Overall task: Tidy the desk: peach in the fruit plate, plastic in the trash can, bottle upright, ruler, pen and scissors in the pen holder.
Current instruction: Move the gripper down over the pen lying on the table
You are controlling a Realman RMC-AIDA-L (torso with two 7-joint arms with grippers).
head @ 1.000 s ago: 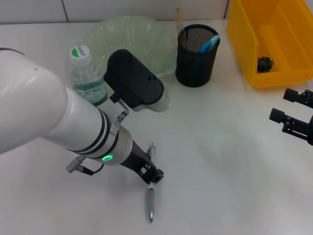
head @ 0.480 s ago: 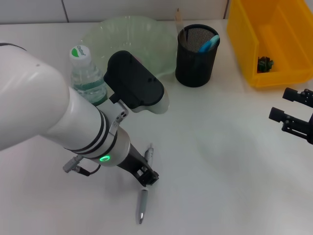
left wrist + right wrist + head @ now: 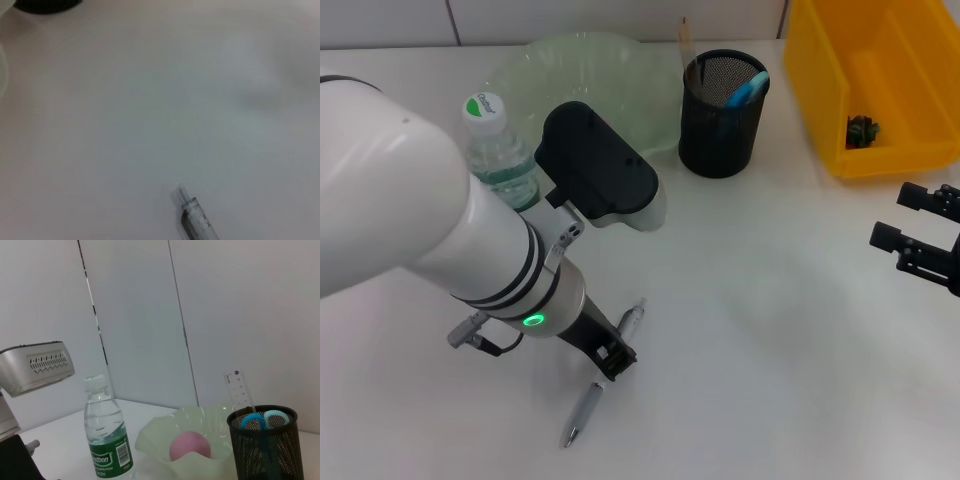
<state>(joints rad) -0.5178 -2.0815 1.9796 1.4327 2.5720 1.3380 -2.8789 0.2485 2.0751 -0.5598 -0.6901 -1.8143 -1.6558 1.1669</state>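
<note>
A grey pen lies slanted low over the white desk, and my left gripper is closing around its middle. The pen's upper end shows in the left wrist view. The water bottle stands upright beside the green fruit plate. In the right wrist view the pink peach sits in that plate. The black mesh pen holder holds blue-handled scissors and a ruler. My right gripper hovers open at the right edge, holding nothing.
A yellow bin stands at the back right with a small dark crumpled item inside. My left arm's white forearm covers the desk's left side and part of the plate.
The pen has turned: the pen's tip swung to the left and its upper end shifted slightly right. The right arm has not moved.
</note>
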